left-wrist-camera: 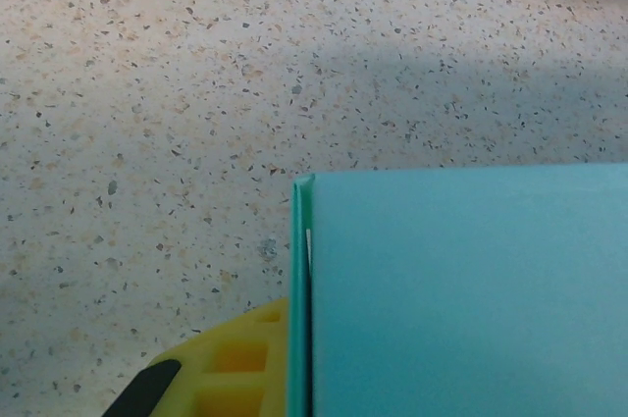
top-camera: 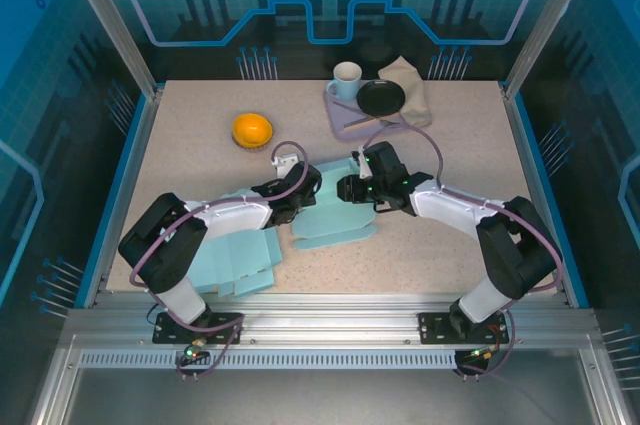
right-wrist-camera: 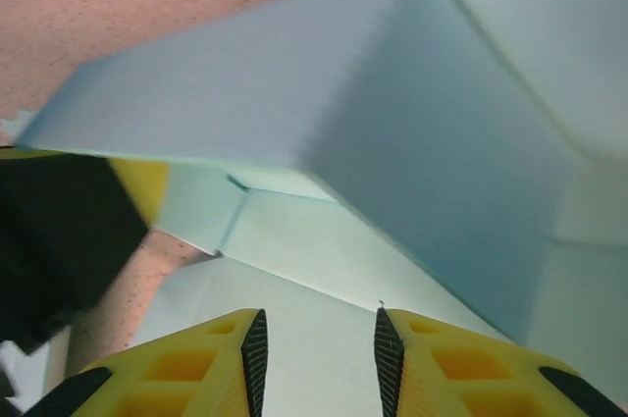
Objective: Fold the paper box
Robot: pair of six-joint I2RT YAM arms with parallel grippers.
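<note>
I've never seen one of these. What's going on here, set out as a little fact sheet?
Job: folding a teal paper box, mid-table
Left gripper: shut on a panel of the box
Right gripper: open, just above the box
Spare: flat teal sheet, near left
Far side: orange, mug, black dish on a tray, cloth

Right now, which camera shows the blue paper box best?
The top external view: most of the light blue paper box shows between both arms. Left wrist shows one corner close up; right wrist, blurry folded panels.
</note>
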